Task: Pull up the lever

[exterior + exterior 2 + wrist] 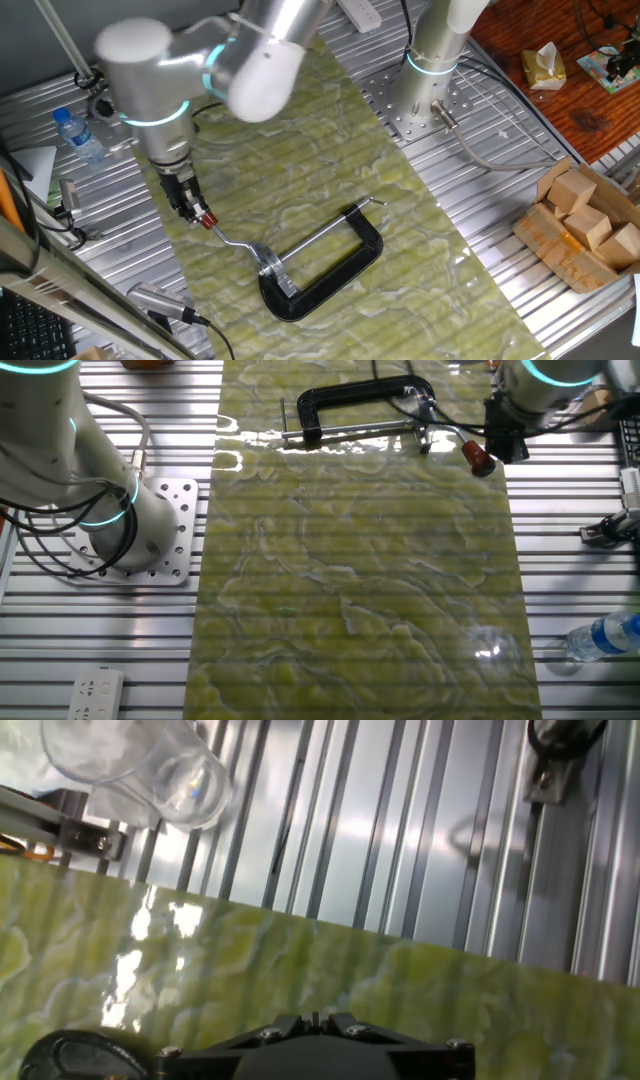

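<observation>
1. Presently the lever [232,240] lies low over the green mat [400,230], its rod running from the clamp [330,270] bracket out to a red knob [209,221] near the mat's edge.
2. Pincer [197,212] sits at the knob and appears closed beside it; the hand view does not show the fingertips, so this is judged from the fixed views only.
3. Step in hand: grasp not yet made, lift not yet done. The lift calls for an upward arc about the bracket pivot, not a straight pull, or the clamp may drag across the mat.
4. Mat is glossy and lies on a ribbed metal worktop [480,300].
5. Around it: a water bottle [78,135], wooden blocks [585,215], and the arm's base [140,540].
</observation>
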Robot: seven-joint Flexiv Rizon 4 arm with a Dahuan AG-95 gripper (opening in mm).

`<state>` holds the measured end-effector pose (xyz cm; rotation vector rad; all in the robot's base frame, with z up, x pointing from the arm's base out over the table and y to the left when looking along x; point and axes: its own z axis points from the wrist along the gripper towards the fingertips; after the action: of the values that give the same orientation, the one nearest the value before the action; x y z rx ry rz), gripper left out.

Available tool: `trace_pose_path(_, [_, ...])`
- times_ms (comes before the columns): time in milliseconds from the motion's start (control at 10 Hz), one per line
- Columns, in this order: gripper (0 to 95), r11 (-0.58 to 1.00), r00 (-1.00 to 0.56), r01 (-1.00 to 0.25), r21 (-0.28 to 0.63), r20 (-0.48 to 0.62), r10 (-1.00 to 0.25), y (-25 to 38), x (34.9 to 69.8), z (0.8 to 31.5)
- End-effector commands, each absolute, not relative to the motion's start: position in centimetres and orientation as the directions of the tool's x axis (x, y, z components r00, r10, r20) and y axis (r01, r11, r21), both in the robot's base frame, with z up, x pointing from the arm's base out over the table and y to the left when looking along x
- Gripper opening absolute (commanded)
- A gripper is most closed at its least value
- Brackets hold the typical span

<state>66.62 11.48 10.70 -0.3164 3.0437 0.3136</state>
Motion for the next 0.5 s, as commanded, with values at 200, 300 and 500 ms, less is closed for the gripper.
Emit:
trace_pose_path(200, [0.0, 0.955, -0.98, -0.2, 0.218, -0.03, -0.199, 11.21, 66.3, 10.5])
trace_pose_path(300, [0.0, 0.955, -0.979, -0.202, 0.219, -0.023, -0.202, 11.13, 66.22, 10.45])
trace_pose_path(500, [0.0, 0.953, -0.978, -0.206, 0.221, -0.019, -0.207, 10.7, 65.77, 10.32])
